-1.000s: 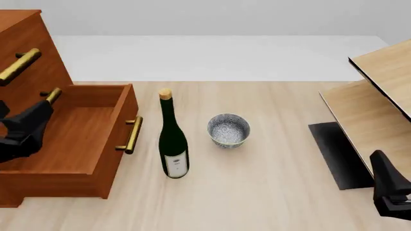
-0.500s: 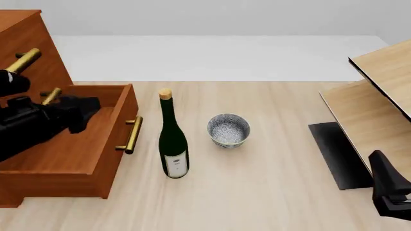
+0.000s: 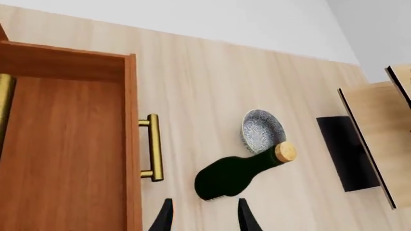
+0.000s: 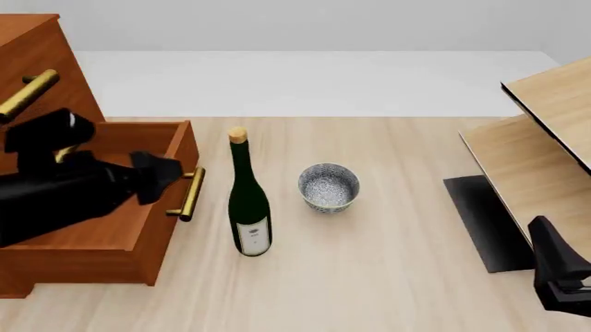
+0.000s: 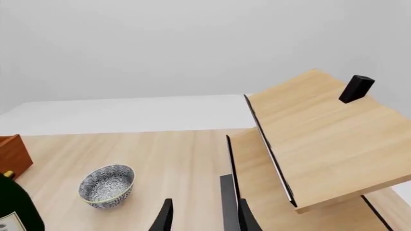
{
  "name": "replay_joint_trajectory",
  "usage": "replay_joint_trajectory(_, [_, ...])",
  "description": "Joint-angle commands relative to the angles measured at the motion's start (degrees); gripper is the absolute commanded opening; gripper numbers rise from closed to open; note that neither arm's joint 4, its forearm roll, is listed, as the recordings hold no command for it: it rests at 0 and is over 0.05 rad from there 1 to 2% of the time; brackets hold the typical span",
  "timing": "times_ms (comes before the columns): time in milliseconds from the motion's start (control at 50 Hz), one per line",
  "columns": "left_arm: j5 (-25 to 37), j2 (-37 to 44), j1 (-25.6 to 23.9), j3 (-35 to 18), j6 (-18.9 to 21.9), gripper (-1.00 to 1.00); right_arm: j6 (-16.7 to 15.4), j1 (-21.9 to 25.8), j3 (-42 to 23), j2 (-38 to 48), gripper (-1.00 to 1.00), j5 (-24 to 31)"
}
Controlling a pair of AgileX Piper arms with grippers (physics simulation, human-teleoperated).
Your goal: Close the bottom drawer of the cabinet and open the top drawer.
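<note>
the cabinet point(image 4: 37, 62) stands at the table's point(image 4: 397, 277) left edge, its bottom drawer point(image 4: 111, 235) pulled out over the tabletop with its brass handle point(image 4: 191, 194) facing the middle. the top drawer point(image 4: 32, 90) sits shut, its handle showing near the cabinet's upper left. the left gripper point(image 4: 166, 173) hangs over the open drawer's front edge, just beside the handle, holding nothing; the left wrist view shows its fingertips point(image 3: 165, 219) parted, above bare table between the handle and a bottle point(image 4: 248, 207). the bottle stands upright just beside the drawer front, and a patterned bowl point(image 4: 328, 187) sits next to it toward the table's centre. a pale shelf unit point(image 4: 544, 138) occupies the right edge. the right gripper point(image 5: 202, 216) rests low near the right front corner, empty, its fingers apart in its wrist view.
</note>
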Motion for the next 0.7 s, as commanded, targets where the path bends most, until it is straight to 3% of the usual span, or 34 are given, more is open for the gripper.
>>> replay_joint_trajectory(20, [1.7, 1.1, -2.5, -0.9, -1.5, 1.00, 0.1, 0.3, 0.0, 0.0, 1.00, 0.1])
replay_joint_trajectory(620, [-1.1, 3.2, -4.1, 5.8, -6.3, 1.00, 0.9, 0.3, 0.0, 0.5, 1.00, -0.3])
replay_joint_trajectory(700, [-2.0, 2.9, -5.0, 7.3, -8.6, 1.00, 1.0, 0.3, 0.0, 0.6, 1.00, -0.4])
